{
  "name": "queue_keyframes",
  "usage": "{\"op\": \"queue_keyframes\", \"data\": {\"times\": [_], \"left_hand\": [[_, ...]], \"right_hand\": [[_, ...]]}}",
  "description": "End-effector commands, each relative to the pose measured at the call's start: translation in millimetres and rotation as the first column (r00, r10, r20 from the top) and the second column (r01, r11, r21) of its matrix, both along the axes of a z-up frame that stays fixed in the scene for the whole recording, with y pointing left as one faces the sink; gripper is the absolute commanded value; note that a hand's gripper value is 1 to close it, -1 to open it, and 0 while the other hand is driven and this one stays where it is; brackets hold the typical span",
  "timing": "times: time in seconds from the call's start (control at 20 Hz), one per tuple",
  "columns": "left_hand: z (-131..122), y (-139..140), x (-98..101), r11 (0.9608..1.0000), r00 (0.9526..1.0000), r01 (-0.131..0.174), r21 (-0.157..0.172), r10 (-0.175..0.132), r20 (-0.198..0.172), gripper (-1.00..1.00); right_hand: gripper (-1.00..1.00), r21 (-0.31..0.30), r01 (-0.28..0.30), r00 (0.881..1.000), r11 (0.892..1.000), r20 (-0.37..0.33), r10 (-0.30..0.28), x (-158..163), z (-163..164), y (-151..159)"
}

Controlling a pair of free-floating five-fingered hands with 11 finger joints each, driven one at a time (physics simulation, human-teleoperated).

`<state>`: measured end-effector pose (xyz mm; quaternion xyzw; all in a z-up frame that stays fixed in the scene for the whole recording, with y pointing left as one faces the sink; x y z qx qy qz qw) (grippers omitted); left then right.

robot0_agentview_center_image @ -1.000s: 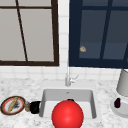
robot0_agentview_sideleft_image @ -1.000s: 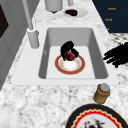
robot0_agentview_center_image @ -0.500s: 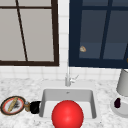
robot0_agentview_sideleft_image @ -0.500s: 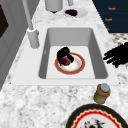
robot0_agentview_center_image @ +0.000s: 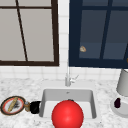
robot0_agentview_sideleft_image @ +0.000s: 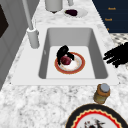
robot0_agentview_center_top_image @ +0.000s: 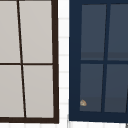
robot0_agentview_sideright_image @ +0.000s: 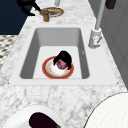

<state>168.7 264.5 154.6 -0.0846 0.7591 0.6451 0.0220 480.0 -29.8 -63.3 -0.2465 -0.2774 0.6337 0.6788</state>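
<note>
Curling my right hand [robot0_agentview_sideleft_image: 63, 53] round the dark red fruit [robot0_agentview_sideleft_image: 66, 60] on the sink's plate [robot0_agentview_sideleft_image: 77, 65]; it looks round, smooth, slippery; left hand [robot0_agentview_sideleft_image: 117, 55] hovers open-fingered beside the sink [robot0_agentview_sideleft_image: 100, 62].

Dark red round fruit [robot0_agentview_sideleft_image: 66, 60] on the orange-rimmed white plate [robot0_agentview_sideleft_image: 78, 65]; plate flat on the sink floor

The sink [robot0_agentview_sideleft_image: 50, 40] basin lies open behind the red-rimmed plate [robot0_agentview_sideleft_image: 78, 67], where one hand [robot0_agentview_sideleft_image: 62, 53] curls over a dark red thing [robot0_agentview_sideleft_image: 66, 60]. The faucet [robot0_agentview_sideleft_image: 32, 35] blocks the sink's back rim. Left of the sink, a jar [robot0_agentview_sideleft_image: 102, 93] and a patterned plate [robot0_agentview_center_image: 12, 105] crowd the bench [robot0_agentview_sideleft_image: 37, 105].
</note>
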Motion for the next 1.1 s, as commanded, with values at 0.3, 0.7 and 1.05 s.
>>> {"op": "queue_keyframes", "data": {"times": [0.3,0.7,1.05], "left_hand": [[0.0,0.0,0.0,1.0000,1.0000,0.000,0.000,0.000,0.000,0.00],[0.0,0.0,0.0,1.0000,1.0000,0.000,0.000,0.000,0.000,0.00],[0.0,0.0,0.0,1.0000,1.0000,0.000,0.000,0.000,0.000,0.00]], "right_hand": [[-1.00,-0.003,0.026,0.998,1.000,-0.052,-0.027,-8.5,30.1,0.2],[-1.00,-0.007,-0.007,0.997,1.000,-0.071,0.007,-9.4,63.5,-5.4],[-1.00,0.023,-0.027,0.998,0.999,-0.047,0.028,-11.5,88.8,-28.2]]}}
